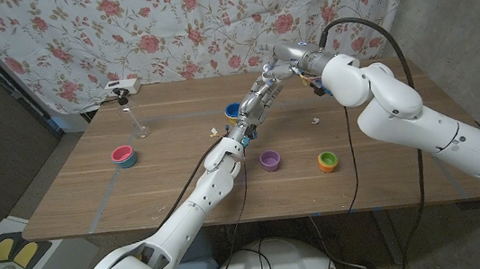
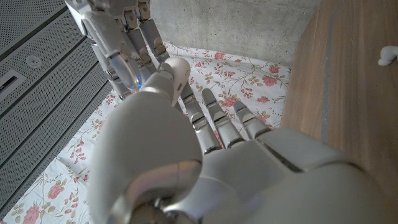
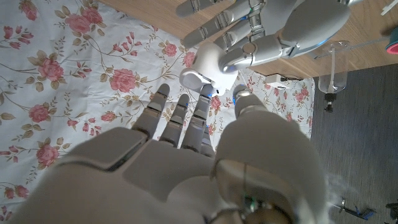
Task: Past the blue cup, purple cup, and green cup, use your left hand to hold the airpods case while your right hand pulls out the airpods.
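A: White case (image 3: pixel 208 64) sits in my left hand (image 1: pixel 242 136), lid open, held up past the blue cup (image 1: pixel 233 111). Which step?

B: Pull-out step. My right hand (image 1: pixel 260 96) is just above it, fingers (image 3: pixel 180 109) spread, holding nothing yet. Next: pinch a pod & lift straight, left keeps grip.

A: Count?

B: Cups w/ blue rim 1, purple (image 1: pixel 269 160) 1, green (image 1: pixel 327 161) 1, pink one (image 1: pixel 123 155) too. Case 1. Small white bit (image 1: pixel 315 120) on worktop (image 1: pixel 174 192) — maybe a pod, can't tell.

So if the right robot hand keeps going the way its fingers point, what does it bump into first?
Most likely the white airpods case that the left robot hand holds, just beyond the right robot hand's fingertips. The depth is hard to judge.
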Controlling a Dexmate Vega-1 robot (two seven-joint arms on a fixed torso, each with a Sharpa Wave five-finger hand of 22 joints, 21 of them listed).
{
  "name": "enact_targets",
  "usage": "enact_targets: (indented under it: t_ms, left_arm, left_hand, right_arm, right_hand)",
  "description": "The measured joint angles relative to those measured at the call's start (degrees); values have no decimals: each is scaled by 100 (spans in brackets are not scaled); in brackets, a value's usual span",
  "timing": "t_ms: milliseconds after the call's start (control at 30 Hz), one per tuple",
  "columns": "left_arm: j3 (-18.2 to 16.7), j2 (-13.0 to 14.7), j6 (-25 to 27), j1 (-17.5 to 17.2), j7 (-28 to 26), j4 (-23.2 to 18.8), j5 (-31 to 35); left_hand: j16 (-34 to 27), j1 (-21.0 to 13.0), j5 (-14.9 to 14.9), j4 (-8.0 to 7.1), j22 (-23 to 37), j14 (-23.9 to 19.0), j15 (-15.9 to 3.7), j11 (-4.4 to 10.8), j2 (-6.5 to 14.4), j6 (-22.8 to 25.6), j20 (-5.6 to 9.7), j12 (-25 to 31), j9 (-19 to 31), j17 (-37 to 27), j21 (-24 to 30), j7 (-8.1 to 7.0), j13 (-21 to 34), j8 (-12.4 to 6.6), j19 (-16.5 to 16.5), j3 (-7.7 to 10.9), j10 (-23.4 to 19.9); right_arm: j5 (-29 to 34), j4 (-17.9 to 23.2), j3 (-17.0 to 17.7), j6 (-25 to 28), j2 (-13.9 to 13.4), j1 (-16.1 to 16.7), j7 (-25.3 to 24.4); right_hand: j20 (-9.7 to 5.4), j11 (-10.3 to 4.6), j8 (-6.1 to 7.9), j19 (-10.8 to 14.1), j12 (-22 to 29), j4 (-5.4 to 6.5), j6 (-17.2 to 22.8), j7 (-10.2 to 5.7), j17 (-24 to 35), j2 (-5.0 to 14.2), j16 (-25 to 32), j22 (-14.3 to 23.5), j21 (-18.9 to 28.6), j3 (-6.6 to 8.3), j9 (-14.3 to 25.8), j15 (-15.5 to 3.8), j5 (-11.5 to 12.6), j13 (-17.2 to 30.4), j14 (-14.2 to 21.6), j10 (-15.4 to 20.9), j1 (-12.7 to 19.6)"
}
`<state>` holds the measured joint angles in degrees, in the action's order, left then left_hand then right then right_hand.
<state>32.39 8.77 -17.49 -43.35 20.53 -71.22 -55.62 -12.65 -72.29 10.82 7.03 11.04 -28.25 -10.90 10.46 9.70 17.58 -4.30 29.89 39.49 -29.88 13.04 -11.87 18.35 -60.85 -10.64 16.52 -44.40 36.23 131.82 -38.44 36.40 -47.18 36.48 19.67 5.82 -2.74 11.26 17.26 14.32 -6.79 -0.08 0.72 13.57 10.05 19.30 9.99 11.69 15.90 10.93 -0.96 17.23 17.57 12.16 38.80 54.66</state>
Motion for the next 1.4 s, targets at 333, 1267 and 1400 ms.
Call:
enact_targets:
  t_ms: [333,1267,1400]
  left_arm:
    - [16,17,-18,-11,13,-35,40]
    - [54,89,-51,-70,-6,-179,117]
    - [57,99,-51,-79,-9,-200,121]
  left_hand:
    - [0,-12,0,-1,0,0,0,0,-7,-1,0,0,5,0,0,0,0,0,0,1,0]
    - [0,6,-2,0,0,0,0,0,12,-1,0,-44,-21,-27,0,1,0,0,0,-2,0]
    - [0,6,-3,0,0,0,0,-1,13,-2,0,-52,-22,-27,0,1,0,0,0,-2,0]
  right_arm:
    - [207,0,24,2,63,146,-123]
    - [496,5,121,-28,176,419,-353]
    - [514,5,127,-43,185,442,-397]
  right_hand:
    - [-9,-181,40,53,196,41,61,0,43,-53,42,0,0,-41,1,-28,-3,128,89,179,-53]
    - [-62,-436,40,105,719,-88,194,-133,224,-17,151,0,0,7,15,-138,-114,739,262,188,105]
    - [-97,-458,40,141,853,-121,224,-164,278,-19,191,0,0,5,15,-113,-134,840,289,191,148]
